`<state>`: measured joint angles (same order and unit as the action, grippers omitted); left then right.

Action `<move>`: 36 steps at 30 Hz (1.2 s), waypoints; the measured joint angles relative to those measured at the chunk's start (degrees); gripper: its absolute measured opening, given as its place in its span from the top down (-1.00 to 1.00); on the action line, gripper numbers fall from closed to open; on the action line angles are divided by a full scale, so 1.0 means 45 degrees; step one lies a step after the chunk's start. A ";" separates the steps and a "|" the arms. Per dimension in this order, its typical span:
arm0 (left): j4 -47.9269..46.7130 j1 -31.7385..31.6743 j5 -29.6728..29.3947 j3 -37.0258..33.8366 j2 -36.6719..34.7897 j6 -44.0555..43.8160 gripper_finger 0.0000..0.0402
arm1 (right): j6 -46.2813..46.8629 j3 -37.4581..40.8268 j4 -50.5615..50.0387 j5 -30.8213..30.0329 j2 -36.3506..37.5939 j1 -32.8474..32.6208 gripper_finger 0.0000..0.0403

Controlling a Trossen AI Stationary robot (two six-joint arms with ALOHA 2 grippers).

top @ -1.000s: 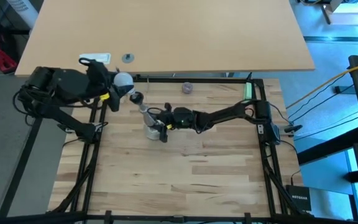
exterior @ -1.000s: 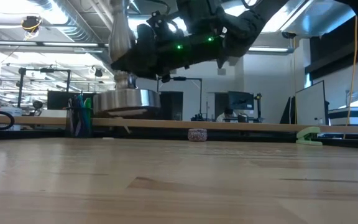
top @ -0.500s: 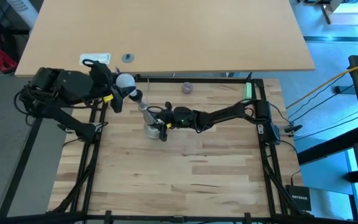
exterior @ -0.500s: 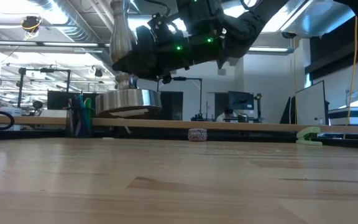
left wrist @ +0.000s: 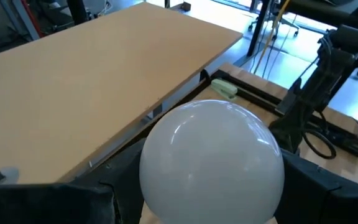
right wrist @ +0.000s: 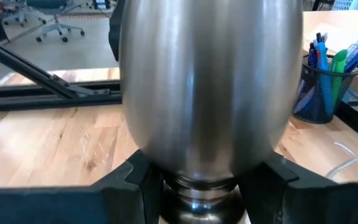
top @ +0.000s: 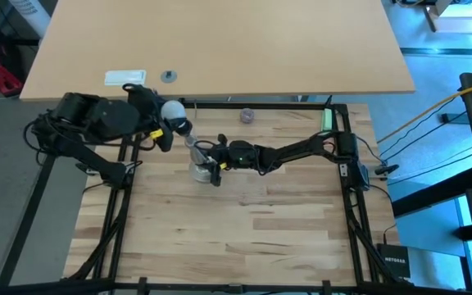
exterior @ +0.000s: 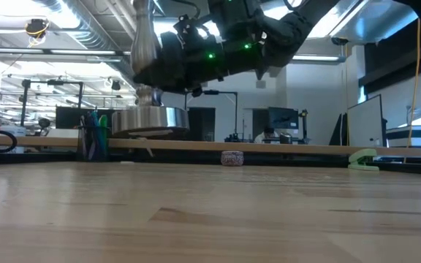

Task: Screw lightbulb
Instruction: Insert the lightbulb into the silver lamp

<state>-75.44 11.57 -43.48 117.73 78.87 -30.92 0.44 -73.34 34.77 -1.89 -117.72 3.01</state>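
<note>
The white frosted lightbulb (top: 171,110) fills the left wrist view (left wrist: 211,162). My left gripper (top: 165,117) is shut on it at the table's far left. The bulb is beside the dark socket top (top: 183,128) of the silvery stand (top: 197,161); I cannot tell whether they touch. My right gripper (top: 210,164) reaches in from the table's right and is shut on the stand. In the low view the stand's round base (exterior: 148,120) hangs above the table top. My left gripper holds the bulb's round glass (left wrist: 166,186) between its two fingers (left wrist: 48,202), one on each side. The bulb is lifted clear of the table. Its threaded base does not show. My right gripper pinches the stand's narrow ringed neck (right wrist: 199,186) under the bulging body (right wrist: 210,87), one finger (right wrist: 135,183) on each side. The fingers come level from the table's right and lie across the stem. The stand is about upright, its base clear of the table.
A small purplish-grey round object (top: 247,115) lies near the table's far edge, and a green object (top: 326,120) lies far right. A tan desk (top: 220,41) stands beyond the far edge, and a pen cup (right wrist: 325,81) is on the table at its far left corner. Bare wood lies toward the near edge (top: 244,238).
My left gripper has carried the bulb toward the table's right, closer to the stand's socket top. My right gripper and the stand have stayed about where they were.
</note>
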 joint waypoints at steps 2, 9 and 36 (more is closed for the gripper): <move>-0.0018 0.0000 0.0105 0.0001 0.0029 -0.0009 -0.24 | -0.0128 0.0008 -0.0033 0.0214 0.0001 0.0008 0.19; 0.0253 0.0024 0.1311 -0.0002 0.0150 0.1352 -0.24 | -0.0251 0.0010 -0.0090 0.3214 0.0001 0.0039 0.19; 0.1525 -0.0792 0.4181 -0.1298 0.1273 0.2859 -0.24 | -0.3151 0.0029 -0.2555 0.2240 0.0001 0.0064 0.19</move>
<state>-68.58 8.01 -24.66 111.89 84.60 -18.05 -13.74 -73.21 23.28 8.19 -117.71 3.30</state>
